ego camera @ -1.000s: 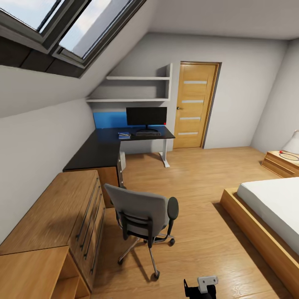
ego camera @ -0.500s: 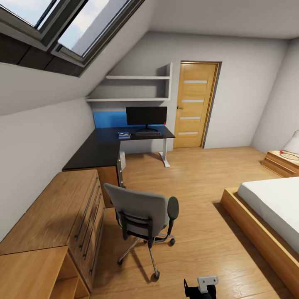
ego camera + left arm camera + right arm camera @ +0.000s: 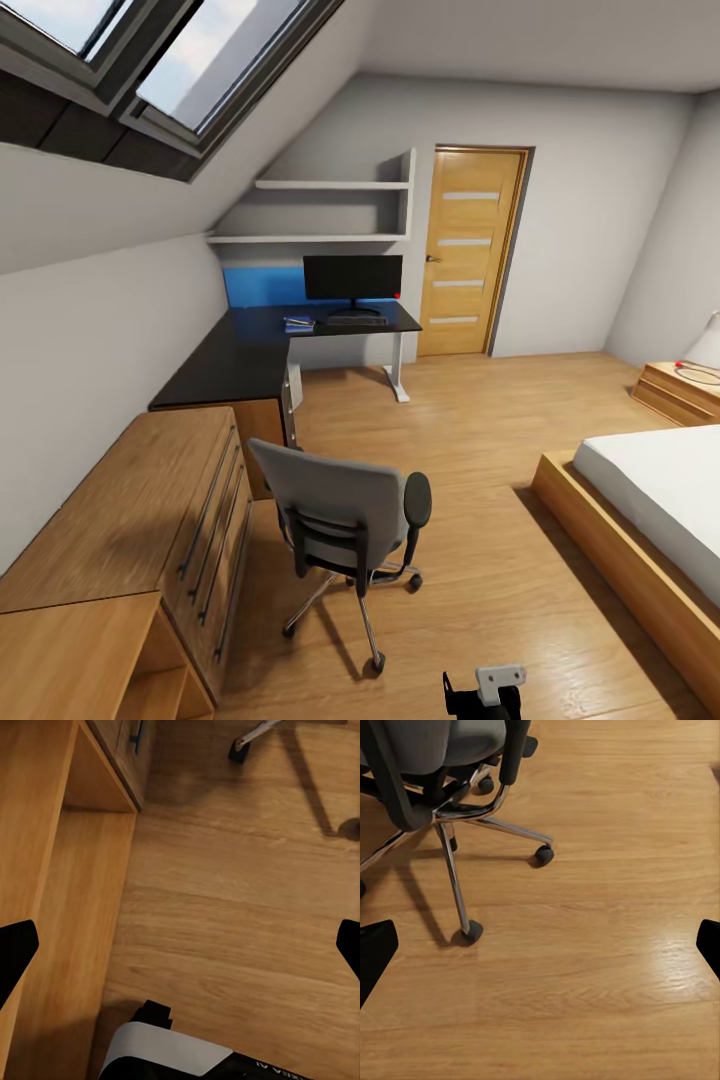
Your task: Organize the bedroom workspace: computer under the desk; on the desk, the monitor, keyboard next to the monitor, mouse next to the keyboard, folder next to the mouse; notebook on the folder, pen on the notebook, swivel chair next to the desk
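The bench (image 3: pixel 250 355) runs along the left wall into the far corner, carrying the monitor (image 3: pixel 352 279) at its far edge. The swivel chair (image 3: pixel 345 520) stands on the floor well apart from it; on castors, it should roll freely if pushed at the stiff backrest. Left end effector (image 3: pixel 180 945) and right end effector (image 3: pixel 540 952) are both spread wide, empty.

Attic bedroom: skylights (image 3: pixel 170 70) at 11 o'clock, wood door (image 3: pixel 468 254) at 12, bed (image 3: pixel 655 505) at 4, dresser (image 3: pixel 140 525) at 8, plank floor (image 3: pixel 480 440).
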